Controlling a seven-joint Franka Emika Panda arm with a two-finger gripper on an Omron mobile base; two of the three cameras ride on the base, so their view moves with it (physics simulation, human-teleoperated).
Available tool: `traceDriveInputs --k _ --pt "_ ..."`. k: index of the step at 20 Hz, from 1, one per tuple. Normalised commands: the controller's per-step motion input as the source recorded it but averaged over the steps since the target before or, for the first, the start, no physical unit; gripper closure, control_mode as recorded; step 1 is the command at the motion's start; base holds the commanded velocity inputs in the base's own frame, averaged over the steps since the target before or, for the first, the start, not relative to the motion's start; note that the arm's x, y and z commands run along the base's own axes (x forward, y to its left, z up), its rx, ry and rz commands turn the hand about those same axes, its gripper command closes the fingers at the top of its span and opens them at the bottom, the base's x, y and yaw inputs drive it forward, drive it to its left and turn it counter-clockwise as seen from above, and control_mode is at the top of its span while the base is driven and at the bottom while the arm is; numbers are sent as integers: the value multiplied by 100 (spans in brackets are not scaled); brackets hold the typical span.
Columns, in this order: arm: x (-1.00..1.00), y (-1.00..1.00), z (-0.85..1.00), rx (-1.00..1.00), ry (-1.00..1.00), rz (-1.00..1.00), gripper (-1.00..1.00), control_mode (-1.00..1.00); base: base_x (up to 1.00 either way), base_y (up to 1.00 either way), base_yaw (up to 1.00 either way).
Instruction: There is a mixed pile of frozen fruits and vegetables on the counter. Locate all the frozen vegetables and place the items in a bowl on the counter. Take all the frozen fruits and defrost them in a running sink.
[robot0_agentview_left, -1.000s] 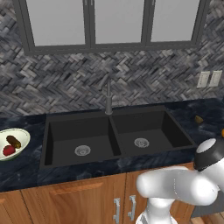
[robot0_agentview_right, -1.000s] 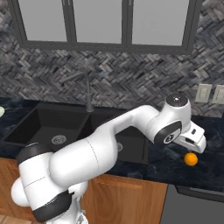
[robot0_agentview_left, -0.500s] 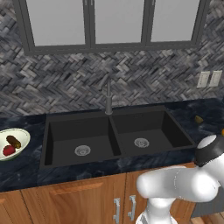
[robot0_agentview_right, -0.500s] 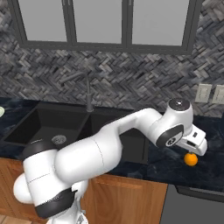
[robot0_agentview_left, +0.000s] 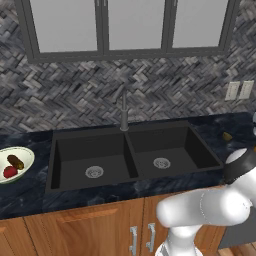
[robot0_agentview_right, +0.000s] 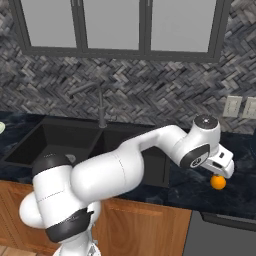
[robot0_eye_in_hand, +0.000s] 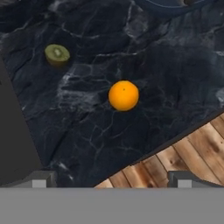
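Observation:
The bright orange ball (robot0_eye_in_hand: 124, 95) lies on the dark marbled counter (robot0_eye_in_hand: 83, 131), right of the sink and near its front edge. My gripper (robot0_agentview_right: 219, 172) hangs just above the orange ball (robot0_agentview_right: 217, 183), open and holding nothing; in the hand view its two fingertips (robot0_eye_in_hand: 40, 179) stand wide apart at the bottom. A yellowish-olive half fruit with a green cut face (robot0_eye_in_hand: 57, 54) lies further back, also seen as a small lump (robot0_agentview_left: 227, 136). Far left, the pale bowl (robot0_agentview_left: 29, 159) holds a dark brown oblong item (robot0_agentview_left: 15, 161) and a red round one (robot0_agentview_left: 10, 172).
The black double-basin sink (robot0_agentview_left: 135, 155) with its tall grey faucet (robot0_agentview_left: 124, 112) lies between the bowl and the fruit. Wooden cabinet fronts (robot0_eye_in_hand: 192, 148) drop below the counter edge. A dark curved rim (robot0_eye_in_hand: 175, 5) shows at the top of the hand view.
The hand has dropped slightly toward the orange ball. The jaws stay wide open, and the fruit and bowl have not moved.

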Motion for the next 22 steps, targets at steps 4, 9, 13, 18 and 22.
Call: traceDriveInputs --k 4,9,13,18,22 --pt "27 -1 -19 2 0 1 -100 -100 0 0 0" --pt "26 -8 -17 2 0 1 -100 -100 0 0 0" --pt "15 -17 -10 2 1 0 -100 -100 0 0 0" --pt "15 -17 -4 4 5 1 -100 -100 0 0 0" --pt "18 -21 -6 6 9 2 -100 -100 0 0 0"
